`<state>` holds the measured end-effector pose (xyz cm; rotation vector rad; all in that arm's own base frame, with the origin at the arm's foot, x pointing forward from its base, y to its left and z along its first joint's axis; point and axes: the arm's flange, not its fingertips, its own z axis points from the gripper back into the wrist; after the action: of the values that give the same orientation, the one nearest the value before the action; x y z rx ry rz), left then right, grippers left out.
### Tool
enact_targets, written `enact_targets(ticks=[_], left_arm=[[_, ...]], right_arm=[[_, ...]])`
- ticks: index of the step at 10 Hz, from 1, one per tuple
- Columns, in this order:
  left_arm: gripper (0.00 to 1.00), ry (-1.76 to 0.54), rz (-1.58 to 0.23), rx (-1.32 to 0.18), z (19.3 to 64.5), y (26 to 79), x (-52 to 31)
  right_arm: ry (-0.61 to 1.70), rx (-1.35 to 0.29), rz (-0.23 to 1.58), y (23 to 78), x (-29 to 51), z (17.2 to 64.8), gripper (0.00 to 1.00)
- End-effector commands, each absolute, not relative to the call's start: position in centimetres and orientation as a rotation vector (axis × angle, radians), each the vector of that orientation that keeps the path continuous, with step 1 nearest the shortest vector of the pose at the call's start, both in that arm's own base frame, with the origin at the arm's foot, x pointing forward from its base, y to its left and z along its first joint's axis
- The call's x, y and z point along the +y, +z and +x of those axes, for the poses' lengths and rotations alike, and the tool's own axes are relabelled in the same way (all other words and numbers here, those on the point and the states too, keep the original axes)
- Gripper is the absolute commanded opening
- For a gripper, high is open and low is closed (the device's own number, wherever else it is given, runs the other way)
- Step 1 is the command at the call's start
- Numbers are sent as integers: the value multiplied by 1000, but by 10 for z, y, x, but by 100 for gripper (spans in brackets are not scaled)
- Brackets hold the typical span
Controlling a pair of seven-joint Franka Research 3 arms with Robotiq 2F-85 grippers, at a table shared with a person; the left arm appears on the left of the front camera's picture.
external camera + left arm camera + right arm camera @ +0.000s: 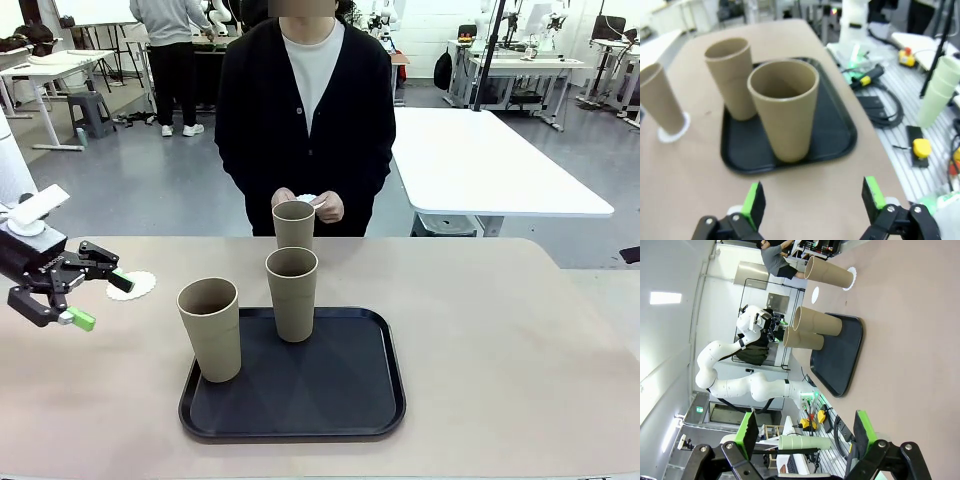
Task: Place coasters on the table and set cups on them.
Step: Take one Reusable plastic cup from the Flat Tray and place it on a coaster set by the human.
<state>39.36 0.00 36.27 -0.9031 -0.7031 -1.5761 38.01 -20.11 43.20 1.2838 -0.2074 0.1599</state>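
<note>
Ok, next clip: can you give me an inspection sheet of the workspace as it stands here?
Surface: beige table with a black tray near the middle.
Job's things: left cup and right cup upright on the tray; third cup beyond the tray on a coaster; bare coaster on the table.
Clutter: nothing seen.
Grippers: left gripper open, empty, fingers beside the bare coaster; right gripper open, empty.
Cables: black cables lie off the table's edge.
Surroundings: person at the far side, hands holding something white; white table behind.
</note>
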Motion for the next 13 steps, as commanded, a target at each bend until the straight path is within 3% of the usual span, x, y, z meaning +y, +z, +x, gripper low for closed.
enact_targets(ticks=[1,7,13], left_arm=[[100,-1545,-861,-784,390,347,-10],[100,-1394,-887,-784,387,329,-25],[100,-1433,-916,-768,387,327,-26]], right_arm=[[165,-203,1290,434,-203,381,100],[165,-203,1290,434,-203,381,100],[165,-203,1290,434,-203,381,100]])
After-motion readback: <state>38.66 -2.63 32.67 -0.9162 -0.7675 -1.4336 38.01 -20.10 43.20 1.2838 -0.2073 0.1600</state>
